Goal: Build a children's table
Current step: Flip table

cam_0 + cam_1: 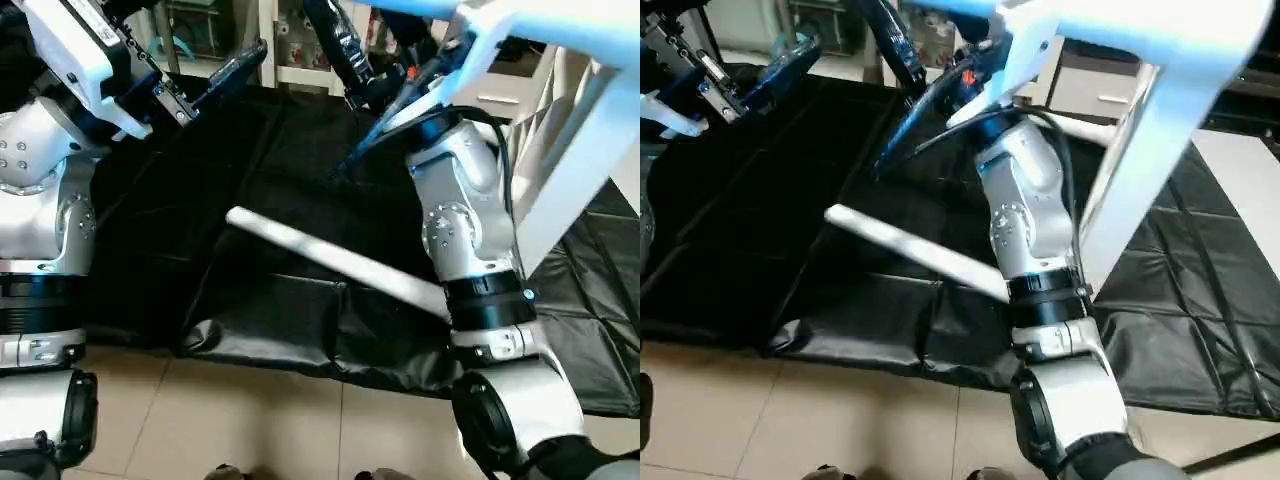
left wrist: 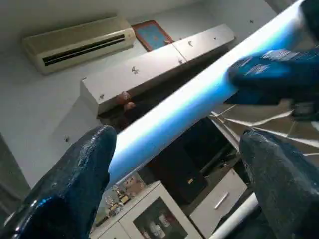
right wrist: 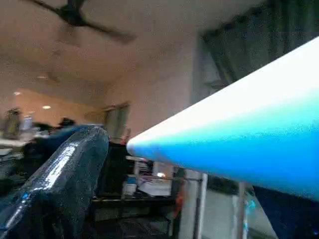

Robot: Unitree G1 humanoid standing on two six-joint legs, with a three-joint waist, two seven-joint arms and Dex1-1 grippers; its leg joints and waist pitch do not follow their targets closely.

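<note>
The children's table (image 1: 1160,40) stands on my right side, legs down. My right gripper (image 3: 164,164) is wide open beside a white leg (image 3: 249,134). My left gripper (image 2: 179,164) is spread wide, that leg (image 2: 189,104) passing between its fingers untouched. One loose leg (image 1: 335,262) lies on the black mat (image 1: 250,200)

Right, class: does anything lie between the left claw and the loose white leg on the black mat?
Nothing visible does. The long white tapered tube leg lies on the black mat, apart from the left claw above it.
</note>
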